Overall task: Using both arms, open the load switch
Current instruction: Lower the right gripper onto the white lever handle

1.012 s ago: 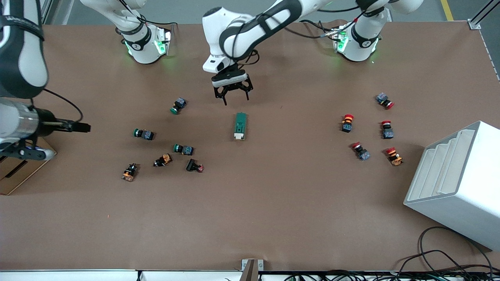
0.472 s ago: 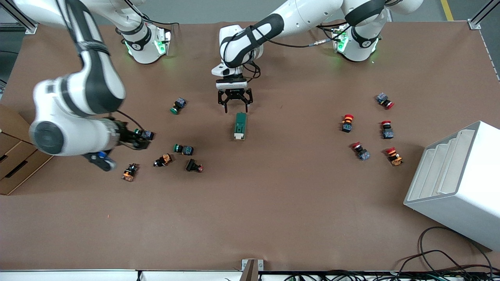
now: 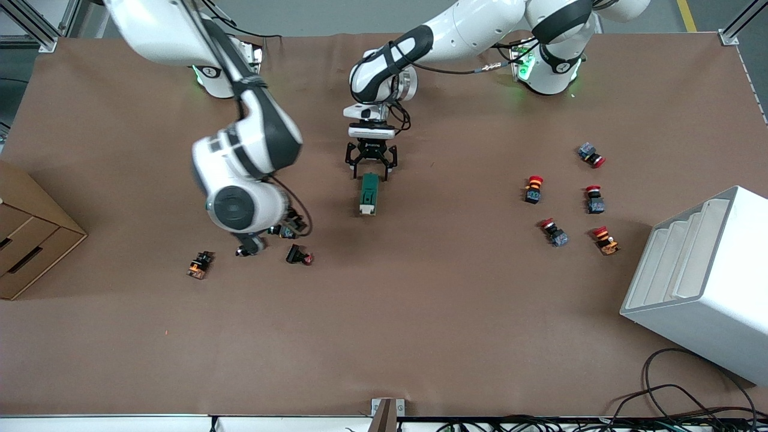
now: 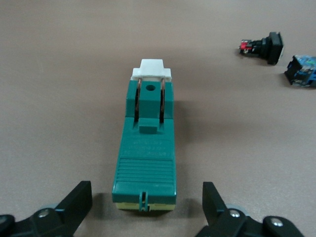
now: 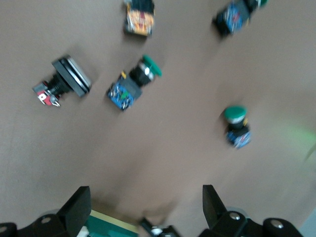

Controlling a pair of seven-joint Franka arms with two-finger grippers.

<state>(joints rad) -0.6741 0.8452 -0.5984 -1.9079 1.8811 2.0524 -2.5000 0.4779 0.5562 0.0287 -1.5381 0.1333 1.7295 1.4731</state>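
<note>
The load switch point(image 3: 368, 194) is a dark green oblong block lying on the brown table, with its white lever end nearer the front camera. My left gripper point(image 3: 371, 162) hangs open low over its other end. In the left wrist view the load switch point(image 4: 146, 148) lies lengthwise between the spread fingertips point(image 4: 80, 193), which stand apart from it. My right gripper point(image 3: 292, 224) is open and empty over the cluster of green push-buttons, toward the right arm's end. The right wrist view shows its fingers point(image 5: 75, 205) spread, with a corner of the load switch point(image 5: 106, 228) at the edge.
Green push-buttons point(image 5: 133, 85) and a black part with a red tip point(image 3: 298, 256) lie under the right arm. An orange part point(image 3: 199, 264) lies beside them. Red push-buttons point(image 3: 533, 188) lie toward the left arm's end, by a white stepped box point(image 3: 702, 282). A cardboard box point(image 3: 30, 240) stands at the right arm's end.
The right arm has swung in from the table's end to hang over the green push-buttons. The left gripper has come down to the load switch's end.
</note>
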